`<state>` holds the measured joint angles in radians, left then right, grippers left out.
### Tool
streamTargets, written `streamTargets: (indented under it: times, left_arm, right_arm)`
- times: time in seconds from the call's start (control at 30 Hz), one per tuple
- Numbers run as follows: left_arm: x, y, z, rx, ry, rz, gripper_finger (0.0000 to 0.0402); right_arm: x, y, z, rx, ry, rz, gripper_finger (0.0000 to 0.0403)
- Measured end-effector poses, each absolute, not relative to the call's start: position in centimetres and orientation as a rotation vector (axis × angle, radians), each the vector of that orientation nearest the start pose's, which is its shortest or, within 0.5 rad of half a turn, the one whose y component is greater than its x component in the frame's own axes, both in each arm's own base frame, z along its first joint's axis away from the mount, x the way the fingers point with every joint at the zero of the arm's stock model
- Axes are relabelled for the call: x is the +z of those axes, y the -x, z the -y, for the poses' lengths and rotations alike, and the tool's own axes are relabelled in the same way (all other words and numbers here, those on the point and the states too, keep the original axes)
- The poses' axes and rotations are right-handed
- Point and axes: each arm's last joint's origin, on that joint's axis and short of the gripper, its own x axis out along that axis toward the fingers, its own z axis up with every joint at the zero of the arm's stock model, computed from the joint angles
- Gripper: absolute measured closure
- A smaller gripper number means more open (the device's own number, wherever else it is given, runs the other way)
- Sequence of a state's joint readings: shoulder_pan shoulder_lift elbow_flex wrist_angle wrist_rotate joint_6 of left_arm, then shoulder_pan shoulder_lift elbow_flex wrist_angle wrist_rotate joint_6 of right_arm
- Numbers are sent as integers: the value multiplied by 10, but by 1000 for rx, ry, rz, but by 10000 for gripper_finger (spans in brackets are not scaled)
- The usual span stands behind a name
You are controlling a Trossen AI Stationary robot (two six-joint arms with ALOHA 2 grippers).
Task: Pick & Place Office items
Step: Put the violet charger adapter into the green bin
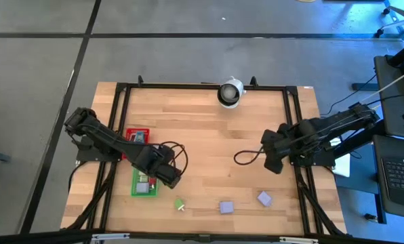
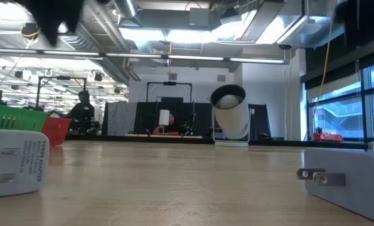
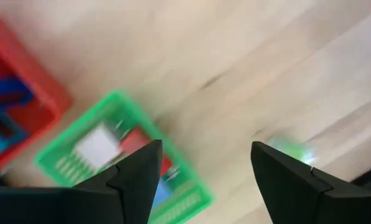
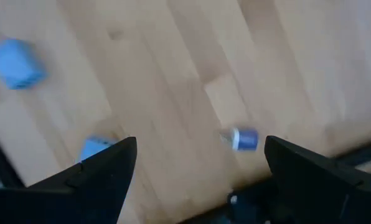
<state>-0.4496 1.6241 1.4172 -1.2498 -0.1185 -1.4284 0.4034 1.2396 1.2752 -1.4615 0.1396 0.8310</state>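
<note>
Office items lie in 2 groups on the wooden table (image 1: pixel 209 135). Near the front edge, 3 loose pieces sit in a row: a small green piece (image 1: pixel 179 204), a lavender block (image 1: pixel 226 207) in the middle, and a second lavender block (image 1: pixel 264 198) toward the right rail. The 2 blocks stand apart from each other and from the green piece. Further items rest inside the 2 mesh trays at the left side: the red tray (image 1: pixel 137 134) holds blue pieces, and the green tray (image 1: pixel 144 184), just in front of it, holds a white piece and a red piece, as the left wrist view shows.

Left gripper (image 1: pixel 169 177) hangs over the right edge of the green tray, between that tray and the green piece; its fingers (image 3: pixel 139 177) are spread with nothing between them. Right gripper (image 1: pixel 272 165) hangs over bare wood in the right half of the table, behind the 2 lavender blocks; its fingers (image 4: pixel 104 168) are spread wide and empty. The right wrist view looks down on 2 blue-tinted blocks and a small blue-and-white piece (image 4: pixel 242 139) on the planks.

A white round object with a black centre (image 1: pixel 230 93) stands at the middle of the far edge. In the low view, 2 white plug adapters (image 2: pixel 14 162) rest on the table at either side.
</note>
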Motion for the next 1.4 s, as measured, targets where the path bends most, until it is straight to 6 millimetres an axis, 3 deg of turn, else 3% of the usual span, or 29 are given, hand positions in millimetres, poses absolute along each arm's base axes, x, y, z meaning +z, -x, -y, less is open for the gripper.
streamTargets:
  times: [0.17,0.33,0.7,0.93,1.4]
  left_arm:
    - [309,-279,124,738,716,-1035,160]
    - [332,-284,118,725,564,-879,160]
    - [356,-298,82,687,315,-854,161]
    - [360,-299,59,642,220,-923,161]
    - [366,-296,26,644,116,-967,161]
  right_arm:
    - [275,-178,-69,-615,-511,-1359,48]
    - [231,-173,-65,-928,-744,-1229,48]
    - [175,-155,-54,-1383,-1088,-858,48]
    - [155,-149,-52,-1454,-1209,-765,48]
    - [150,-148,-50,-1494,-1201,-711,48]
